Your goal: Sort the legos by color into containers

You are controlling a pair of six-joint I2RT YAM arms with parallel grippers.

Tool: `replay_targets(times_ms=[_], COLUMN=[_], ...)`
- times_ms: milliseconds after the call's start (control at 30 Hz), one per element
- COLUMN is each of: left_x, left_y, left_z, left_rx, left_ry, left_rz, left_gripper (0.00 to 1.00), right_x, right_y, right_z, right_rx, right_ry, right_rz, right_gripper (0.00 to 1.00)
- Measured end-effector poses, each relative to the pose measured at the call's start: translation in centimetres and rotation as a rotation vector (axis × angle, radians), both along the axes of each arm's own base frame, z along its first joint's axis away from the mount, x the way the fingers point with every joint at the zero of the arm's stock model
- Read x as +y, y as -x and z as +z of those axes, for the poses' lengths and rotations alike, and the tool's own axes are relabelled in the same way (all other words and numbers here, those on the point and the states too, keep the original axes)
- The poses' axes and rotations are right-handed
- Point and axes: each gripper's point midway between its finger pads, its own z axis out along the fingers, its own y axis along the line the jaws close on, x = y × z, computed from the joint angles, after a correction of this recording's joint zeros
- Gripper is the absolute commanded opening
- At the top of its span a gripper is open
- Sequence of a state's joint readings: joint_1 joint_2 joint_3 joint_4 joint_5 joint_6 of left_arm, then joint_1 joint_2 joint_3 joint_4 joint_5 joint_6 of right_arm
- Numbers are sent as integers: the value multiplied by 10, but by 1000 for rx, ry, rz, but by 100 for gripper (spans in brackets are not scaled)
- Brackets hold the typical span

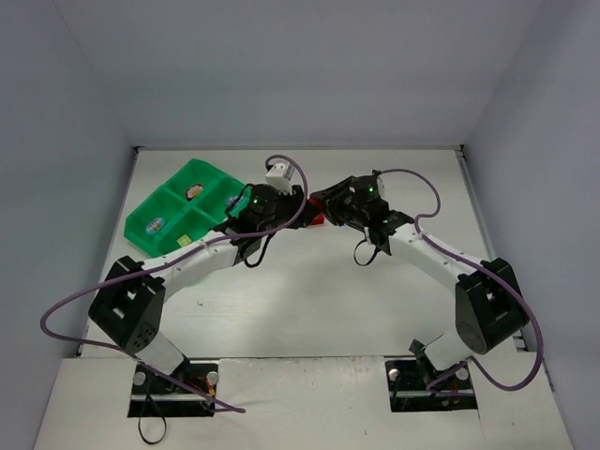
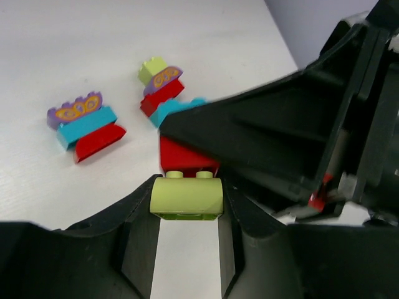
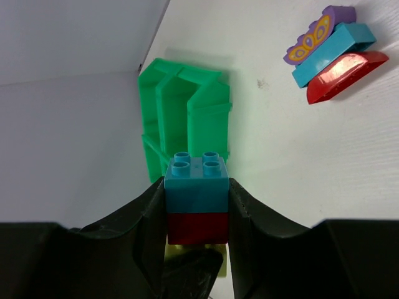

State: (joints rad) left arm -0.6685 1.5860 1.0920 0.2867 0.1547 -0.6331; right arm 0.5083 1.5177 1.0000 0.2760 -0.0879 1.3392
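Observation:
Between the two arms, my right gripper is shut on a stack of legos: a cyan brick on a red brick. A yellow-green brick is joined to the red one, and my left gripper is shut on it, jaws touching both its sides. In the top view the grippers meet at the red brick, right of the green tray of containers. Two more stacks lie on the table: purple, cyan and red, and a taller one topped with yellow-green.
The tray's compartments hold a few small bricks. From the right wrist view the tray stands against the left wall, with a loose stack to its right. Grey walls enclose the table on three sides.

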Motion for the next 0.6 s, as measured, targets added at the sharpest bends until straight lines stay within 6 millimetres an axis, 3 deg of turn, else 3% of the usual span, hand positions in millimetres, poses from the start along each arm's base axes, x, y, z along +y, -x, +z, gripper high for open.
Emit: replay_targets(times_ms=[300,400,500,600], left_x=[33,49,90,155], left_y=[35,40,35,16], left_z=[-5,-6,-13,-14], left_rx=[38,54,114,173], left_ry=[-27,-36,-60,-58], left_rz=[20,55,168,363], left_gripper=[0,0,0,0], right_x=[-38,-42,-44,-41], right_y=[-22,-24,-22,-22], right_z=[2,1,-3,-3], right_rx=[-26,-42,-77,-126], right_ry=[17,49,130,241], right_rz=[-105,-97,-46,52], right_gripper=[0,0,0,0])
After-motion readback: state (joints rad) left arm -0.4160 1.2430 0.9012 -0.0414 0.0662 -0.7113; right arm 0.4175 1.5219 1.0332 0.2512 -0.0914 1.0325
